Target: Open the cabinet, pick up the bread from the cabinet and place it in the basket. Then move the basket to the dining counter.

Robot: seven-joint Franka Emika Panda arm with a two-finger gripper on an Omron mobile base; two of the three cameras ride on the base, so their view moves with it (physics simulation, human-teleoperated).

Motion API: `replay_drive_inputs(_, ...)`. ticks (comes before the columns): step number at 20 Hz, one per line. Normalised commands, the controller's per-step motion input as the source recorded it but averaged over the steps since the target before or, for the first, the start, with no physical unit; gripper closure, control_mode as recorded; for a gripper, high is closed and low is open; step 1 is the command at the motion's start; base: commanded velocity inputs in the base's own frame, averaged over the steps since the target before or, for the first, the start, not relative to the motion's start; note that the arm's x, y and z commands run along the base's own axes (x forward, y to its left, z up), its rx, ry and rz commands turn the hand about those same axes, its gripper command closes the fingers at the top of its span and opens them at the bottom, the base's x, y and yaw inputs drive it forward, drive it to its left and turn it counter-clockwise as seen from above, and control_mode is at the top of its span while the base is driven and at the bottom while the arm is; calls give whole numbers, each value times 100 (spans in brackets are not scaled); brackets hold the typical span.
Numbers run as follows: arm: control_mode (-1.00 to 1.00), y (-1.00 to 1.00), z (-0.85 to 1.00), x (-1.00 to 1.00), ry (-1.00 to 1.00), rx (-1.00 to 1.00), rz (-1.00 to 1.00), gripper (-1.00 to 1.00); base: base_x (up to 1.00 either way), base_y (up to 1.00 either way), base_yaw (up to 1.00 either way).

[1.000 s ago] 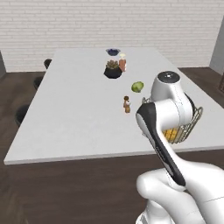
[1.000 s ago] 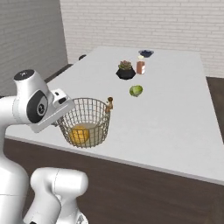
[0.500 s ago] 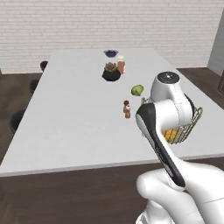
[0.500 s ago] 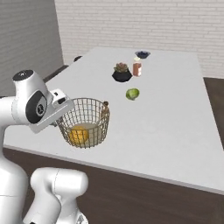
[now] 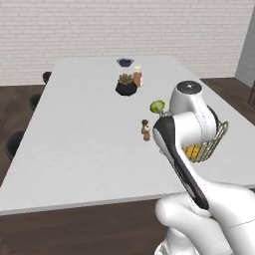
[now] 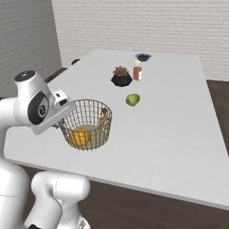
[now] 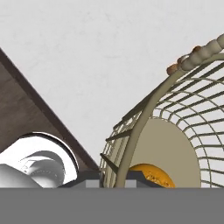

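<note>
The claw [image 7: 116, 181] is clenched on the rim of the basket [image 6: 88, 124]; the basket sits over the near edge of the dining counter [image 6: 170, 134], close to the middle of that edge; the bread [image 6: 81, 136] lies inside the basket on its beige base.

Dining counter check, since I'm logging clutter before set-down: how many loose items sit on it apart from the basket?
5: dark bowl at the far end, potted plant beside a small jar, green fruit mid-counter, small brown figure beside the basket. Others may hide behind the arm.
</note>
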Motion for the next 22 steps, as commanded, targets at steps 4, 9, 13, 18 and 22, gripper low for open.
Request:
replay_drive_inputs(4, -100, 11, -4, 52, 0, 0, 0, 100, 0, 0, 0)
replay_drive_inputs(9, -100, 0, -12, 65, 0, 0, 0, 100, 0, 0, 0)
replay_drive_inputs(13, -100, 0, -57, 81, 4, 0, 1, 100, 0, 0, 0)
replay_drive_inputs(18, -100, -2, -90, 51, 0, 0, 0, 100, 0, 0, 0)
replay_drive_inputs(22, -100, -1, -84, 25, 0, 0, 0, 100, 0, 0, 0)
